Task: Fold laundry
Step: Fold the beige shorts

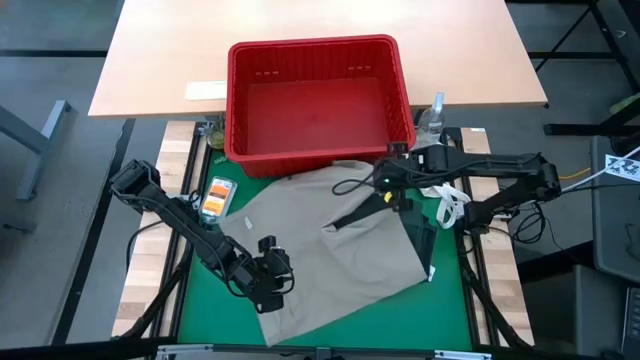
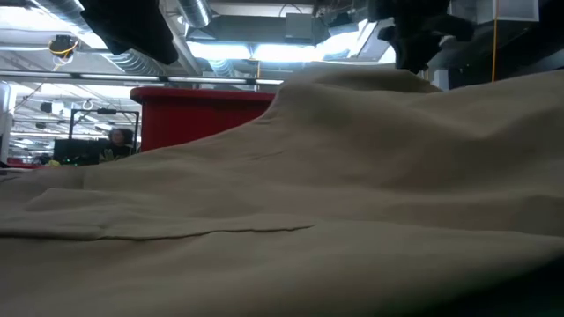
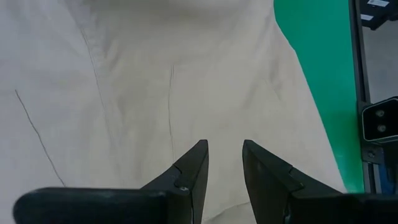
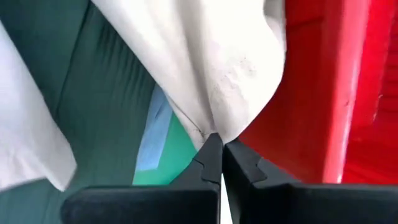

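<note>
A beige khaki garment (image 1: 330,245) lies spread over the green mat (image 1: 195,290), with its far right part raised. My right gripper (image 1: 385,188) is shut on that raised part, just in front of the red basket. My left gripper (image 1: 272,285) is over the garment's near left part (image 3: 155,93). Its fingers stand apart, and the flat cloth shows through the gap between them. In the low view this arm (image 2: 132,26) hangs above the cloth. A dark olive green piece (image 1: 420,238) shows under the garment's right edge. My right gripper pinches a bunched bit of the beige garment's far right edge (image 4: 214,127) between its two fingertips (image 4: 239,163). The fingers slant down from the table's right side. The held part is lifted clear of the mat, and the cloth drapes slack from it down to the table (image 2: 352,88).
The red plastic basket (image 1: 318,60) stands at the mat's far edge, close behind the right gripper, with its wall (image 4: 348,93) beside the held cloth. A small orange and white packet (image 1: 215,197) lies at the far left of the mat. A clear bottle (image 1: 435,115) stands right of the basket.
</note>
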Available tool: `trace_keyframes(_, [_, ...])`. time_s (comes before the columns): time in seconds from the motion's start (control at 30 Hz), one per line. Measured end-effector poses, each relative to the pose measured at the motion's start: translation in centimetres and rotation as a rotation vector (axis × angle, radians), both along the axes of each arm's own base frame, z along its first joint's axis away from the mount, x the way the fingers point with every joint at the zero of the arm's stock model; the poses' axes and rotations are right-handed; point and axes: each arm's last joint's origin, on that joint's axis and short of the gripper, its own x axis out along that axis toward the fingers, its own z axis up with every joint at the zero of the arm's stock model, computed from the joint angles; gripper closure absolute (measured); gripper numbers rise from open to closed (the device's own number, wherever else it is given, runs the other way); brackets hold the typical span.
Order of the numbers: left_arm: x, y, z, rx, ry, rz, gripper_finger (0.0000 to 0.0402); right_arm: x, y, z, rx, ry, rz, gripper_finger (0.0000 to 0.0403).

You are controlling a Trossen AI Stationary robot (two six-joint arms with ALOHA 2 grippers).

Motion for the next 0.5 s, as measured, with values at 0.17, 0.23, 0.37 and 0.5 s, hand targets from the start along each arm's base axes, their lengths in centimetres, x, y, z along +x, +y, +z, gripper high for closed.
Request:
trace_keyframes(0.17, [0.00, 0.00, 0.00, 0.000, 0.000, 0.000, 0.0308, -0.18, 0.07, -0.40, 0.027, 0.057, 0.006, 0.0399])
trace_keyframes(0.23, [-0.01, 0.00, -0.01, 0.000, 0.001, 0.000, 0.0308, -0.13, 0.08, -0.46, 0.034, 0.057, 0.008, 0.0394])
trace_keyframes(0.37, [-0.08, 0.06, -0.07, 0.007, 0.011, 0.000, 0.0308, -0.08, 0.08, -0.54, 0.037, 0.061, 0.009, 0.0380])
trace_keyframes(0.5, [-0.11, 0.07, -0.10, 0.009, 0.015, -0.001, 0.0308, -0.08, 0.08, -0.54, 0.037, 0.062, 0.009, 0.0371])
